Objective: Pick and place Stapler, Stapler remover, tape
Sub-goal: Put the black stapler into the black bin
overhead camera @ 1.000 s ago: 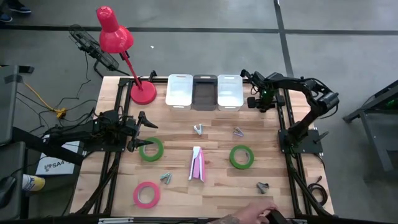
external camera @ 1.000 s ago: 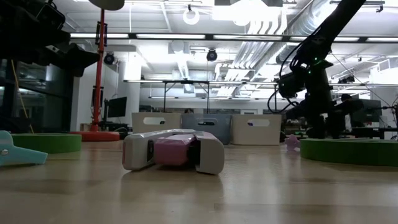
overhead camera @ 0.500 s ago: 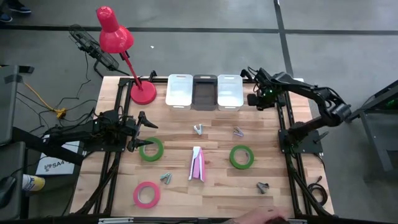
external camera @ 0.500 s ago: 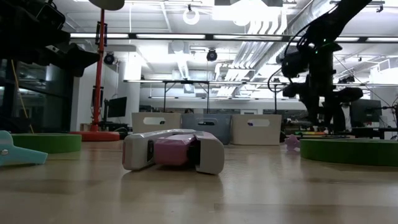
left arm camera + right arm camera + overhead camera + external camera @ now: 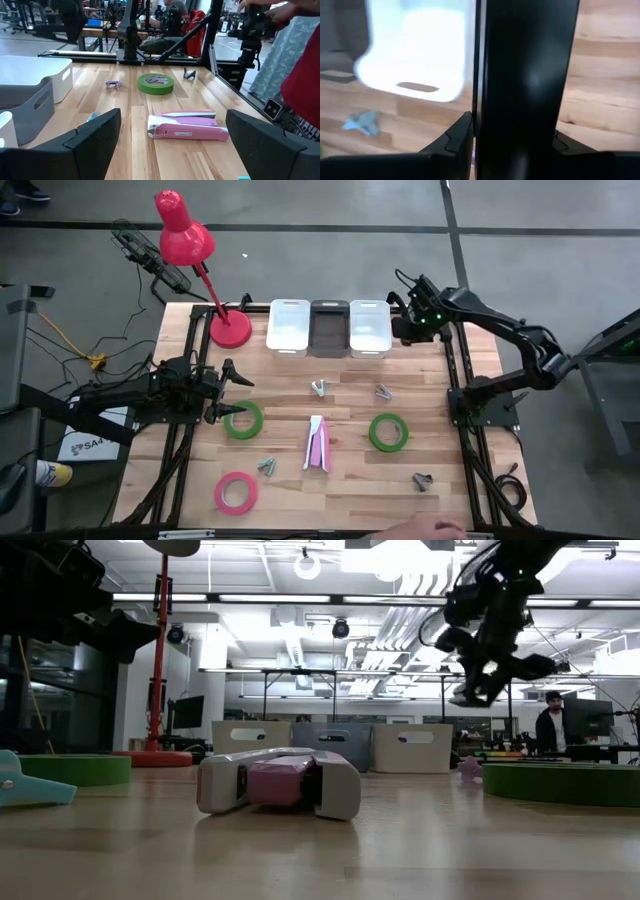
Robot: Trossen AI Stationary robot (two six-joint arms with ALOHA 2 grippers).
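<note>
Hovering at 9 o'clock of the table in the high view, left gripper (image 5: 230,395) is spread wide, holding nothing, just at 11 o'clock of left green tape (image 5: 243,420). Right gripper (image 5: 405,328) hangs in the air at 1 o'clock of the table, just beside right white bin (image 5: 370,327); cannot tell whether it grips anything.

Task things, clock read from table centre in the high view:
- stapler (image 5: 317,444), pink and white, lying flat just at 6 o'clock of centre. No brand readable on it.
- right green tape (image 5: 388,432) flat at 4 o'clock.
- pink tape (image 5: 235,492) flat at 7 o'clock, near the front edge.
- removers: one (image 5: 318,388) at centre, one (image 5: 383,391) at 3 o'clock, one (image 5: 266,465) at 7 o'clock between left green tape and pink tape, one (image 5: 423,481) at 5 o'clock.

Row of bins at 12 o'clock, touching side by side: left white bin (image 5: 289,327), grey bin (image 5: 329,327), right white bin. No writing visible on them.

Red lamp (image 5: 185,235) base at 11 o'clock. White label (image 5: 85,444) off the table's left side, reads roughly "SA4". A hand (image 5: 432,529) shows at the front edge, 5 o'clock. A person (image 5: 550,725) stands in the room behind.
</note>
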